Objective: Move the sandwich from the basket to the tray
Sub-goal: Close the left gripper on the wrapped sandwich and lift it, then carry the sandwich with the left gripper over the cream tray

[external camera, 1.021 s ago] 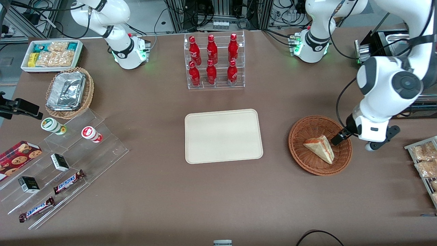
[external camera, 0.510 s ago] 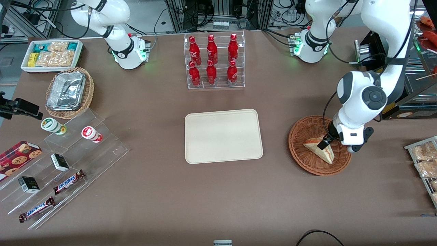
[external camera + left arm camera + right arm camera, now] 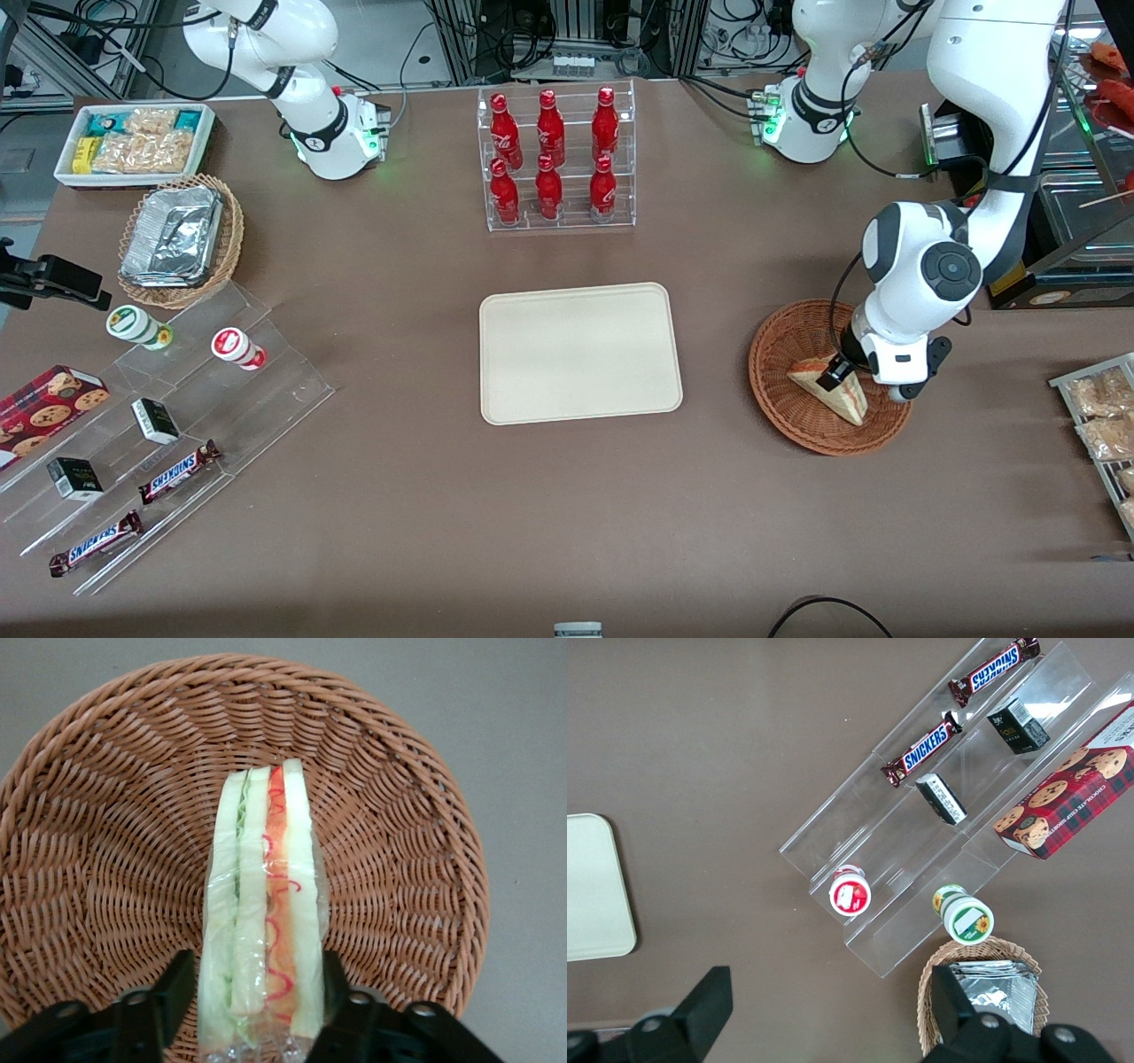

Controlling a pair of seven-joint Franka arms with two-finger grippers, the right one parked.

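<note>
Gripper (image 3: 251, 1001) straddles the sandwich (image 3: 263, 904) in the basket (image 3: 80, 859) — fingers spread, one beside each bread face. Its long axis runs straight away from the gripper — the tray (image 3: 580, 352) lies well apart, toward the parked arm's end.

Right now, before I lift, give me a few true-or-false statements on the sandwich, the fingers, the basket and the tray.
1. The sandwich lies in the basket. True.
2. The gripper is over the tray. False: it is down in the basket at the sandwich, and the tray has nothing on it.
3. The fingers stand one on each side of the sandwich. True: the wrist view shows a dark finger on each flank of the wedge.
4. The sandwich is unwrapped. False: clear film covers it.
5. The bottles stand nearer to the front camera than the tray. False: they stand farther from it, in a clear rack.
</note>
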